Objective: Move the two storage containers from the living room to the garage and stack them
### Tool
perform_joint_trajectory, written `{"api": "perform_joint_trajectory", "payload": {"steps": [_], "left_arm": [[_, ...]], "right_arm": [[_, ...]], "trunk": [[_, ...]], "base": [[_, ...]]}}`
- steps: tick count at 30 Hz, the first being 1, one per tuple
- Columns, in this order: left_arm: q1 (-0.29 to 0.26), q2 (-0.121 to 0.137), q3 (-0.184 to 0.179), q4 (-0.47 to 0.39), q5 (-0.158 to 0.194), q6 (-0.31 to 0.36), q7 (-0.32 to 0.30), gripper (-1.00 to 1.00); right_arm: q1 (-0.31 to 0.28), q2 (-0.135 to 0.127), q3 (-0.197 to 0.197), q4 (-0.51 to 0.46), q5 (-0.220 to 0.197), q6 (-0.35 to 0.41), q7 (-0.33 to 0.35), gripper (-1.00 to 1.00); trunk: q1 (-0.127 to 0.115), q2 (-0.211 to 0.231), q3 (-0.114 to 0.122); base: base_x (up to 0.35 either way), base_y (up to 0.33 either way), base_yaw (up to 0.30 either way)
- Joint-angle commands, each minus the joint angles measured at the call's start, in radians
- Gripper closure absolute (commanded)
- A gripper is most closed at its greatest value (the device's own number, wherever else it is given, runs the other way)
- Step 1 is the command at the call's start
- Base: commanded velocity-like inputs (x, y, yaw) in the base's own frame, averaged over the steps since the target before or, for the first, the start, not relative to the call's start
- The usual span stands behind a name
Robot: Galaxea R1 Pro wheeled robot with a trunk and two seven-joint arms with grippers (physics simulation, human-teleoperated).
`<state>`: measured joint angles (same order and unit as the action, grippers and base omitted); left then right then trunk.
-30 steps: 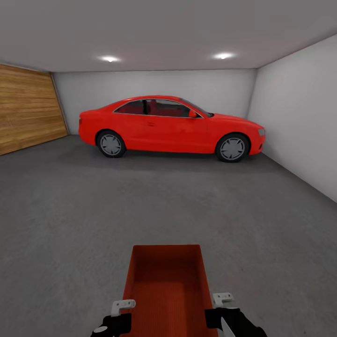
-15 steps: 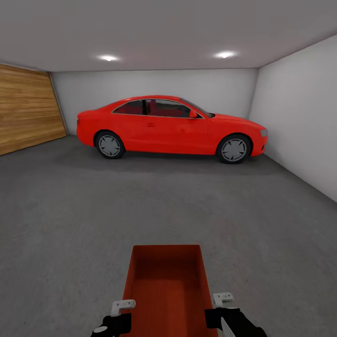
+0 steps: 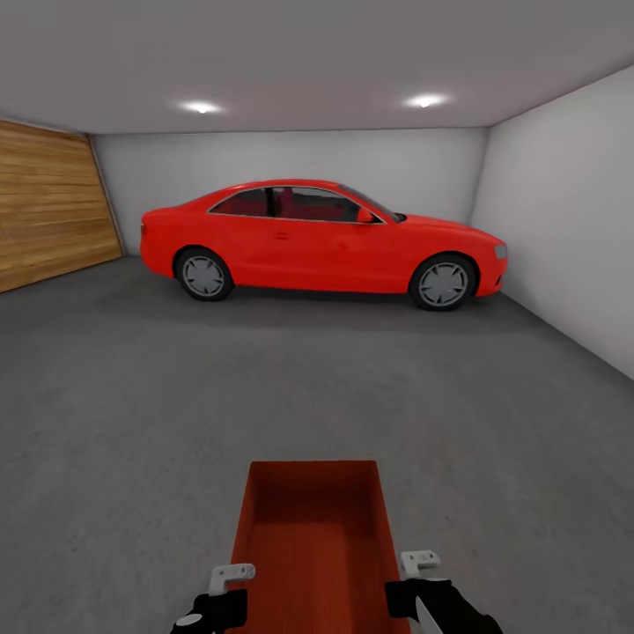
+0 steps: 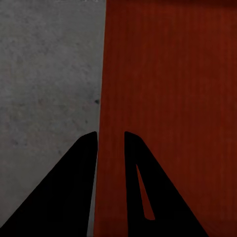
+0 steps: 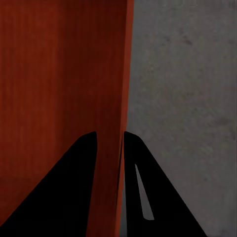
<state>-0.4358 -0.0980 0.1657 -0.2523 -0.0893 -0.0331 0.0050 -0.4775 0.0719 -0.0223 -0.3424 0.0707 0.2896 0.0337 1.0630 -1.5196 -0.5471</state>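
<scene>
The robot stands in the garage, carrying an orange-red bin [image 3: 313, 546] low in front of its trunk, above the grey concrete floor [image 3: 132, 423]. The left gripper [image 4: 110, 148] pinches the bin's left wall and the right gripper [image 5: 109, 148] pinches its right wall. A red car [image 3: 321, 242] is parked by the far wall, beside a wooden door [image 3: 48, 207].
</scene>
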Motion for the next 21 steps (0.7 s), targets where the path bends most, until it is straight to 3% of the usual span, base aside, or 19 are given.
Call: {"api": "perform_joint_trajectory", "payload": {"steps": [1, 11, 21], "left_arm": [[-0.001, 0.009, -0.011, -0.001, -0.006, -0.004, -0.030, 1.00], [-0.001, 0.009, -0.011, -0.001, -0.007, -0.004, -0.030, 1.00], [-0.001, 0.009, -0.011, -0.001, -0.007, -0.004, -0.030, 1.00]], "right_arm": [[0.000, -0.026, 0.033, 0.000, -0.020, 0.006, 0.005, 1.00], [0.000, -0.027, 0.033, 0.000, -0.020, 0.008, 0.006, 1.00], [0.000, -0.027, 0.032, 0.000, -0.020, 0.009, 0.033, 1.00]], "trunk": [[0.000, 0.000, -0.001], [0.000, 0.000, -0.001], [0.000, 0.000, -0.001]], "base": [[0.243, 0.000, 0.000], [0.243, 0.000, -0.006], [0.242, 0.000, -0.202]]}}
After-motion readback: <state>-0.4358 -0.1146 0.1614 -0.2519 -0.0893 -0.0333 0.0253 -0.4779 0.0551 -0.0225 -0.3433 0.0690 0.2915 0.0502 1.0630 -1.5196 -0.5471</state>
